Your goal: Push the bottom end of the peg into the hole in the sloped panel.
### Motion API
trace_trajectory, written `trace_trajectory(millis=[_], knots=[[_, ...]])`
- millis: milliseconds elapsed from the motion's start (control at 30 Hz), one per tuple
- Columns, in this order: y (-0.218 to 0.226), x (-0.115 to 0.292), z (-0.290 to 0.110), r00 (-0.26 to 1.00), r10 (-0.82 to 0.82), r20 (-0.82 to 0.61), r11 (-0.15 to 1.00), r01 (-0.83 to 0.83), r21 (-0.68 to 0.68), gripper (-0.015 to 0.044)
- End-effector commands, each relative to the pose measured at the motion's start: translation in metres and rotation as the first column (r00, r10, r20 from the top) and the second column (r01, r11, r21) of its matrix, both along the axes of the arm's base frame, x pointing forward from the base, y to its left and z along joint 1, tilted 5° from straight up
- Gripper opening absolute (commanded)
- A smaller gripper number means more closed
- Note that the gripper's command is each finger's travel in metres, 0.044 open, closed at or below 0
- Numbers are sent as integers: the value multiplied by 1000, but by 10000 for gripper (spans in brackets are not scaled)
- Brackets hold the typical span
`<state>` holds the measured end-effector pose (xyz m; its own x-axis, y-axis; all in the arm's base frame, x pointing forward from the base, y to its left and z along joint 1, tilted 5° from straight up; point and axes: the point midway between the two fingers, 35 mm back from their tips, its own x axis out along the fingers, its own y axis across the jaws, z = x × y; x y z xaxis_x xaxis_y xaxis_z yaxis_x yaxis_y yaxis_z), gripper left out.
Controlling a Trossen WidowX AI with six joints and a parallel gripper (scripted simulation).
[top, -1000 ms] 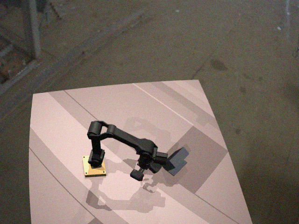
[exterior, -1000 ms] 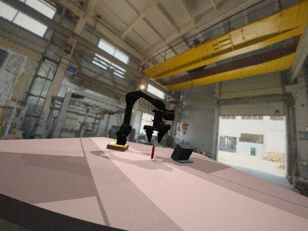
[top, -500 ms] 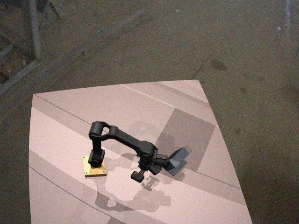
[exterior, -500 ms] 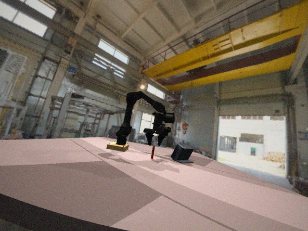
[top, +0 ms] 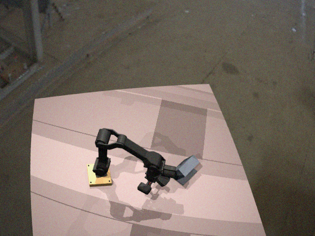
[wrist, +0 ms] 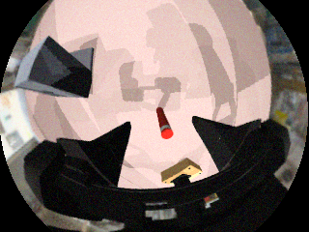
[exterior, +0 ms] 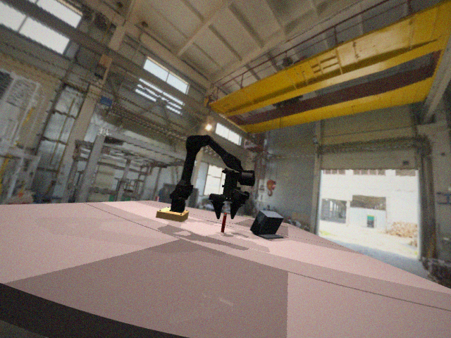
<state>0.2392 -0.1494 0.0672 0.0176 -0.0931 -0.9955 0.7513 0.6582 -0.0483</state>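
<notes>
A slim red peg with a grey band near its top stands upright on the table. My gripper is open and points down over it. In the exterior view the fingertips come down on either side of the peg's upper end. In the wrist view the peg shows between the spread fingers, with a gap on both sides. The blue-grey sloped panel stands a short way beyond the gripper. Its hole cannot be made out in any view.
The arm's yellow base plate lies on the other side of the peg from the panel. The arm arches above the pink table, and its wrist hides part of the panel's near edge in the top view.
</notes>
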Motion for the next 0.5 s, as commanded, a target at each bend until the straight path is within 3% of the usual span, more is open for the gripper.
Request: trace_trajectory(millis=[0, 333, 467], knots=[[0, -3, -8, 1000, 2, -10, 1000, -2, 1, 440], [0, -4, -19, 1000, 2, -10, 1000, -2, 1, 440], [0, -2, -16, 1000, 0, -4, 1000, 0, 2, 335]])
